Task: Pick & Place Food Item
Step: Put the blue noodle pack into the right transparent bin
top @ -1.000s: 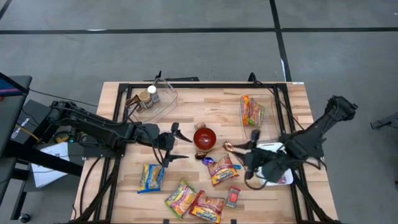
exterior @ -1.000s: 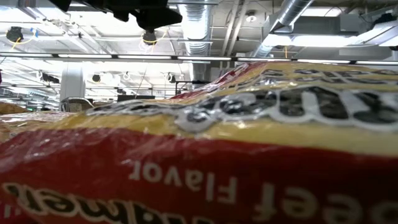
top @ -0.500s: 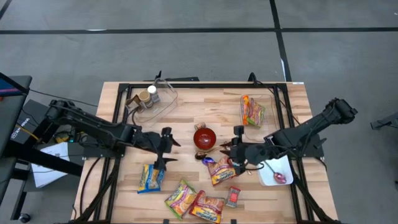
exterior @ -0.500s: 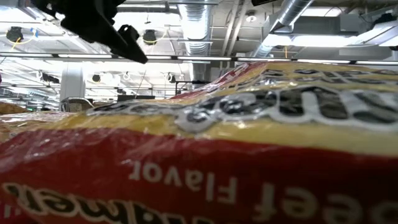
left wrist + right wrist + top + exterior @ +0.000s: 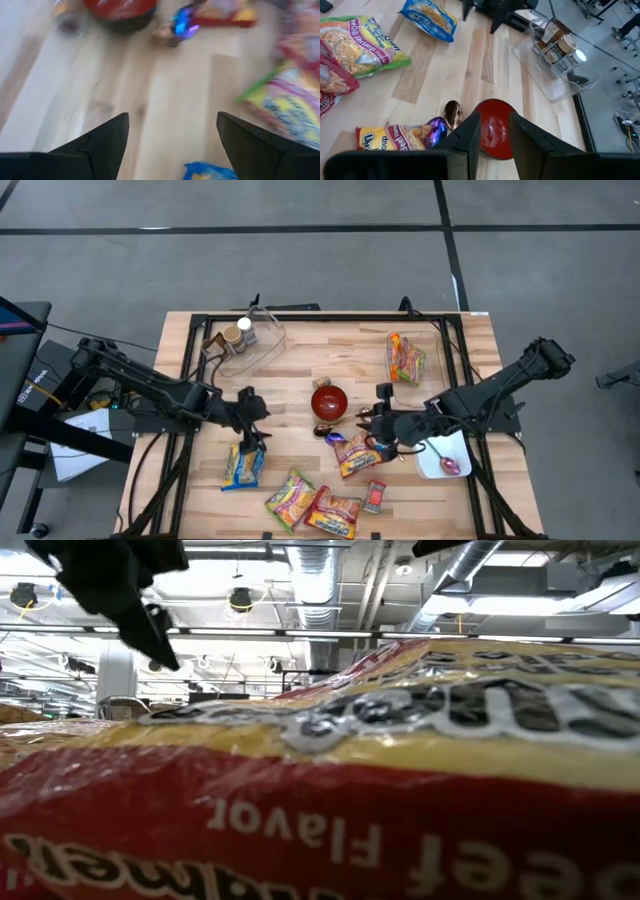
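Left hand [image 5: 250,430] hangs over the tabletop [image 5: 300,380] with fingers spread wide, just above the blue noodle packet [image 5: 243,465]. The red bowl [image 5: 329,401] sits mid-table. Right hand [image 5: 380,425] is beside the yellow snack packet [image 5: 357,453], fingers slightly apart, probably empty. A huge packet [image 5: 330,780] blocks most of the low view.

Our right hand [image 5: 494,131], fingers slightly parted, points at the red bowl [image 5: 492,129] on the worktop [image 5: 450,70]. A clear tray [image 5: 555,65] of jars sits at its two o'clock.
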Tool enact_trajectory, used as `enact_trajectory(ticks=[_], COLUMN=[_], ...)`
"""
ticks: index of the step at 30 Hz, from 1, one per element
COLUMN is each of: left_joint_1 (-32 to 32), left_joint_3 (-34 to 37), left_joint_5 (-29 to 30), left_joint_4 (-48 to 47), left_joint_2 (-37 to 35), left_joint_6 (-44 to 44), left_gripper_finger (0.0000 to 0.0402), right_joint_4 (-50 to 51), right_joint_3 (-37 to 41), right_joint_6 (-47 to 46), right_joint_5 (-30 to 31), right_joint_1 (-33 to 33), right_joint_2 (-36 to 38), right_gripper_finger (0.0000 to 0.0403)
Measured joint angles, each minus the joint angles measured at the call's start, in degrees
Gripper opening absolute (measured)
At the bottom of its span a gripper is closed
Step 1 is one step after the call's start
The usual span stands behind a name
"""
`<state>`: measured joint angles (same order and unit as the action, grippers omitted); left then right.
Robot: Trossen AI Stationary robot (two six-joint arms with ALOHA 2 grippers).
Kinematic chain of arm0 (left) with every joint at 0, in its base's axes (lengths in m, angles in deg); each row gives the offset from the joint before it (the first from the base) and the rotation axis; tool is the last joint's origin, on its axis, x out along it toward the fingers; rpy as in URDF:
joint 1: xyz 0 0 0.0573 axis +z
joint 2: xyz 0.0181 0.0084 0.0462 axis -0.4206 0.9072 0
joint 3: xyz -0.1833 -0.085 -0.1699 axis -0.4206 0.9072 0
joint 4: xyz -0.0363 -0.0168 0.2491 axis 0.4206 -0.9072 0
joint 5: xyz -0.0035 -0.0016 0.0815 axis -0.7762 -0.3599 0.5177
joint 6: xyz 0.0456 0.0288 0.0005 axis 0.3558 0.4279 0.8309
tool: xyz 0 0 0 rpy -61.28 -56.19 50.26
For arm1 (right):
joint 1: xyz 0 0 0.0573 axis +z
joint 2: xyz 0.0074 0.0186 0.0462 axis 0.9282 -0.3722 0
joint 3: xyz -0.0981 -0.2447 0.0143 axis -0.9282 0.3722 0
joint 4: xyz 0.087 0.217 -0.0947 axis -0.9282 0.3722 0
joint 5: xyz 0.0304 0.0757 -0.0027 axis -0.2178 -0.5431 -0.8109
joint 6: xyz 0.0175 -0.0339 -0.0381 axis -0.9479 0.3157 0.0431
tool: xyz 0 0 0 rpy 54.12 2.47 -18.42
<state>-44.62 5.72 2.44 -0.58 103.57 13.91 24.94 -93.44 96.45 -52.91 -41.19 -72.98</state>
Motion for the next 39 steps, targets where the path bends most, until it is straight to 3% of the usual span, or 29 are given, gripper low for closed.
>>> enact_trajectory(ticks=[4,14,22,31,35,39], left_joint_1=[-0.4,-5.1,-9.4,-11.8,-11.8,-11.7], left_joint_3=[0.0,0.0,0.0,0.0,0.0,0.0], left_joint_5=[2.5,2.0,0.7,-3.6,-3.8,-2.9], left_joint_4=[-3.9,-7.9,-7.1,-3.3,-3.0,-1.9], left_joint_2=[0.2,5.6,11.3,18.3,18.8,18.0], left_joint_6=[-6.6,-22.5,-32.9,-38.5,-39.2,-38.1], left_gripper_finger=[0.0296,0.0296,0.0296,0.0295,0.0262,0.0188], right_joint_4=[0.5,0.3,0.1,-0.7,-1.9,-3.3], right_joint_3=[0.0,0.0,0.0,0.0,0.0,0.0], right_joint_6=[0.3,5.1,8.8,13.0,14.9,15.9], right_joint_5=[0.1,0.2,0.2,0.0,-1.8,-4.8], right_joint_1=[0.0,-1.0,-3.5,-6.8,-8.6,-10.4], right_joint_2=[0.0,0.1,2.1,3.4,3.4,3.4], right_gripper_finger=[0.0091,0.0091,0.0091,0.0091,0.0091,0.0091])
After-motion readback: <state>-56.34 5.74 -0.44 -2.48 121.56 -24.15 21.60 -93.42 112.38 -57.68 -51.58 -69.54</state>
